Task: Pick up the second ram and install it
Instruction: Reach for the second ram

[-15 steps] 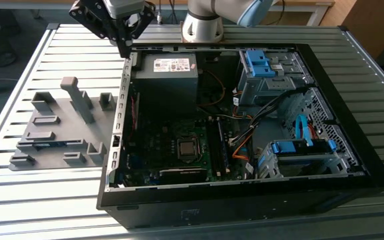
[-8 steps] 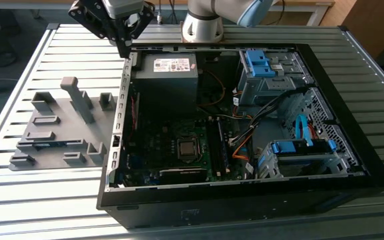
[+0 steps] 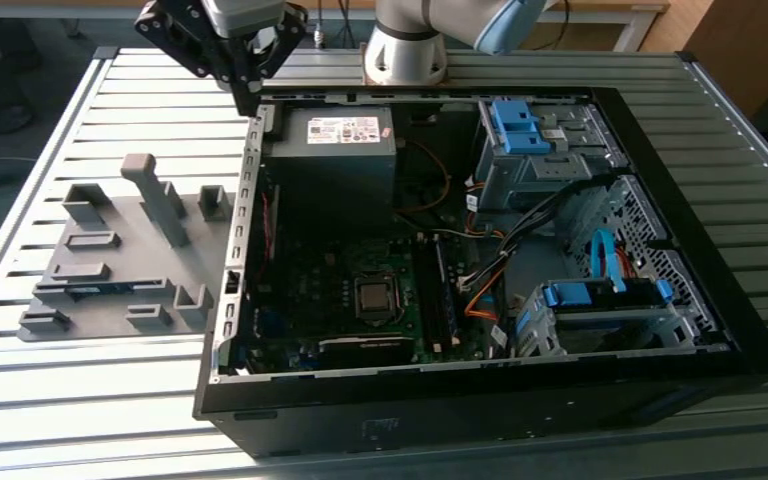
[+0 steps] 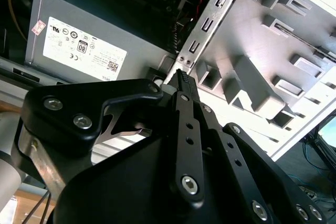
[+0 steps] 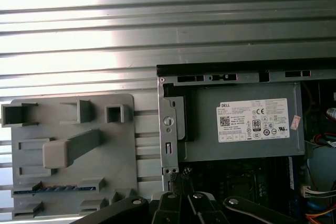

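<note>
The arm [image 3: 406, 45] stands as a pale grey column at the far edge in the exterior view, with a blue-capped joint just to the exterior view's right of it. The black gripper [image 3: 248, 98] hangs to the exterior view's left of that column, pointing downward at a slight tilt. In both wrist views its bolted linkage bars converge toward the tip, and the fingers [image 4: 181, 85] lie drawn together into one narrow point.

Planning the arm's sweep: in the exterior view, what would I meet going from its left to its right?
Grey holder tray, with the second ram lying in it → gripper → power supply → upper blue drive-bay bracket.
</note>
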Motion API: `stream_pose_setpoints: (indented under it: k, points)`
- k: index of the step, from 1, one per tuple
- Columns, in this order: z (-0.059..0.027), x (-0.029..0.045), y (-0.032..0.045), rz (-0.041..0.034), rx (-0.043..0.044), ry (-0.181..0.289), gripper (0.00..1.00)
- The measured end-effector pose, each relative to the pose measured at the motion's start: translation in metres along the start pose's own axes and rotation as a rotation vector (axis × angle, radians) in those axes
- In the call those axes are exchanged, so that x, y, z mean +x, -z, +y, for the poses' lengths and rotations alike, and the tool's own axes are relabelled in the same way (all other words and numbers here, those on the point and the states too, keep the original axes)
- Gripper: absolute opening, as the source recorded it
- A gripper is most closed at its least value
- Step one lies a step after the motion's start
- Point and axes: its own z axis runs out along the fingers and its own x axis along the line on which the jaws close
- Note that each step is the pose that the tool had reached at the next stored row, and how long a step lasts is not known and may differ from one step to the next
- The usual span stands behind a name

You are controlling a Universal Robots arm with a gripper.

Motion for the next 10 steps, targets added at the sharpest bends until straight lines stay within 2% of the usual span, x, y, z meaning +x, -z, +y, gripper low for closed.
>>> stream_pose_setpoints:
  k: [10]
  points:
    - [-0.0001,0.0019,-0.0001,0.0000,-0.0001,0.000,0.11]
